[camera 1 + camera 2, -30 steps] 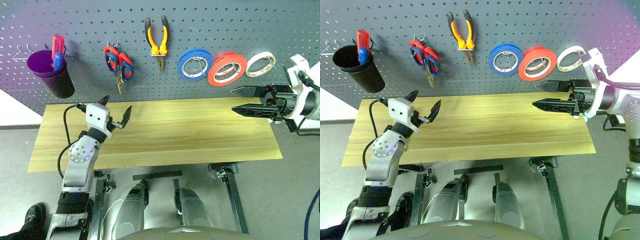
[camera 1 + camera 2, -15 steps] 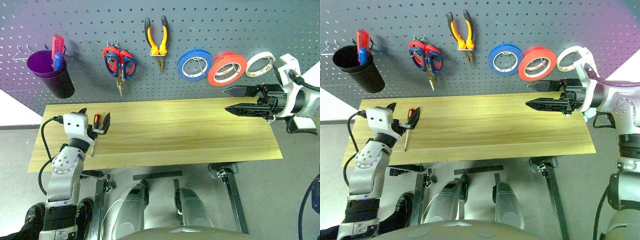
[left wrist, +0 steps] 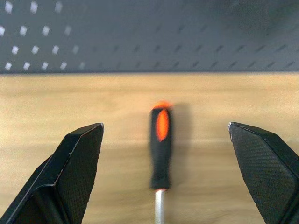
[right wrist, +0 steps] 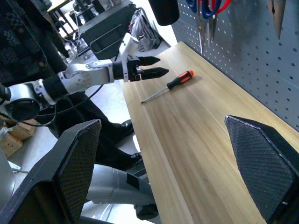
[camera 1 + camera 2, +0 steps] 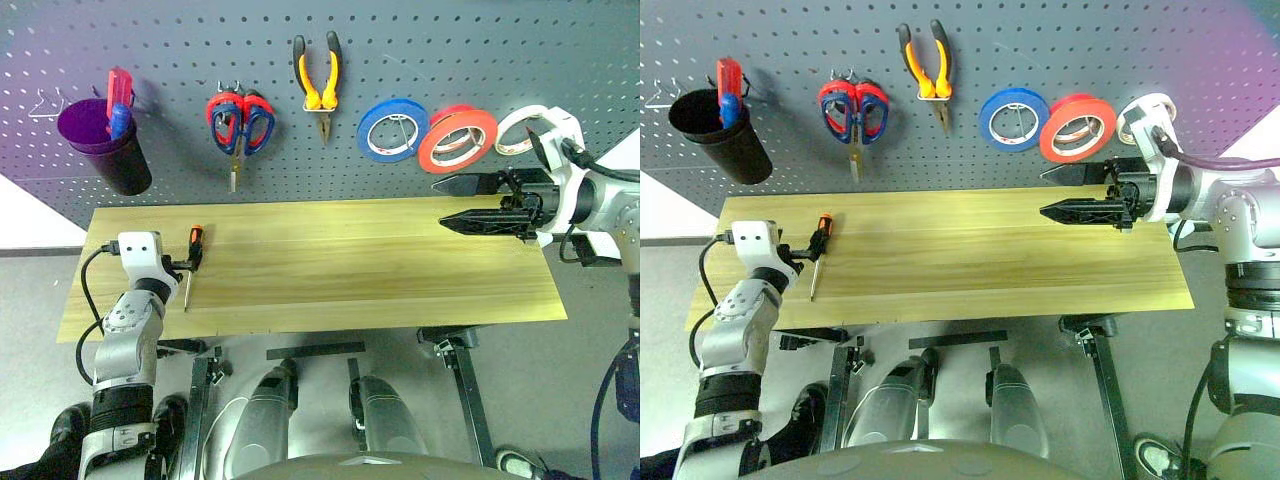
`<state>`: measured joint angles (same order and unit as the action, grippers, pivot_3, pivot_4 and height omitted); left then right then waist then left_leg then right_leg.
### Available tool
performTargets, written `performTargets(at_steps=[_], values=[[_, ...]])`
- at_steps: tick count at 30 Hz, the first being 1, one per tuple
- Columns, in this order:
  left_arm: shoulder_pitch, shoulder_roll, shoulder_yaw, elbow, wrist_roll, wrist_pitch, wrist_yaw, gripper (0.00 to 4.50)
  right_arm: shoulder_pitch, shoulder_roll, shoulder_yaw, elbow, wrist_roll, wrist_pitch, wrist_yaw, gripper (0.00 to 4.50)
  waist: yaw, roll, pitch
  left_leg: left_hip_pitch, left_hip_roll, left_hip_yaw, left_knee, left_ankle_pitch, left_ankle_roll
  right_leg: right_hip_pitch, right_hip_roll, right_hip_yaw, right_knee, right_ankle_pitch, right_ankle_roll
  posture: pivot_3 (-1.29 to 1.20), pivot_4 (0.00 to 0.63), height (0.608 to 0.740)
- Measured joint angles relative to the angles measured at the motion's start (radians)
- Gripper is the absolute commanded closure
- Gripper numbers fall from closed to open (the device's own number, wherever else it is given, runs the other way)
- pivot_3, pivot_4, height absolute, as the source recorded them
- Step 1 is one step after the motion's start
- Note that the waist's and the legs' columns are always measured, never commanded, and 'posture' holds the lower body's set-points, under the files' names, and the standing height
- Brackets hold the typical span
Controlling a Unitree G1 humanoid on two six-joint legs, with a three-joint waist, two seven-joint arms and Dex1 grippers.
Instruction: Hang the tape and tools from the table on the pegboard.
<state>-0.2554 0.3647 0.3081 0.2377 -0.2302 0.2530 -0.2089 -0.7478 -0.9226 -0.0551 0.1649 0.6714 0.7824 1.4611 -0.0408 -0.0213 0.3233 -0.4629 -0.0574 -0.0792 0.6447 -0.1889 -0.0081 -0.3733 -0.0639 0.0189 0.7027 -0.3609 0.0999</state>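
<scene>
A thin screwdriver with an orange-and-black handle lies on the table near its left end. My left gripper is low over the planks just left of it, open. In the left wrist view the handle lies between the two spread fingers, touching neither. My right gripper hangs open and empty above the table's right end, pointing left. On the pegboard hang the orange-red tape and the orange-handled pliers.
Also on the pegboard are scissors with red and blue handles, a blue tape ring, a white tape ring and a dark cup holding small items. A person stands beyond the table's left end.
My left gripper has swung left and down to low over the table, and the screwdriver it covered now shows between its fingers. The right gripper has stayed about where it was.
</scene>
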Motion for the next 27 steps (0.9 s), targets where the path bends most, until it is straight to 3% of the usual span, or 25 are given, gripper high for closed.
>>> performTargets(at_steps=[9, 27], values=[[-0.086, 0.015, -0.021, 0.194, 0.028, -0.012, -0.006, 0.03, 0.067, -0.048, -0.005, -0.095, 0.012, 0.040, 0.020, 0.00, -0.003, 0.000, 0.001, 0.000, 0.000, 0.000, -0.001, -0.001, 0.001, 0.000, -0.001, 0.001, -0.002, 0.000, 0.000, -0.08, 0.355, 0.740], [-0.166, 0.015, -0.059, 0.297, 0.048, -0.051, -0.028, 0.03, 0.124, -0.055, -0.006, -0.207, 0.041, 0.025, 0.042, 0.00, -0.005, -0.001, 0.027, -0.003, 0.000, 0.000, -0.002, -0.002, 0.002, -0.002, -0.002, 0.001, -0.005, 0.000, 0.000, -0.09, 0.402, 0.740]])
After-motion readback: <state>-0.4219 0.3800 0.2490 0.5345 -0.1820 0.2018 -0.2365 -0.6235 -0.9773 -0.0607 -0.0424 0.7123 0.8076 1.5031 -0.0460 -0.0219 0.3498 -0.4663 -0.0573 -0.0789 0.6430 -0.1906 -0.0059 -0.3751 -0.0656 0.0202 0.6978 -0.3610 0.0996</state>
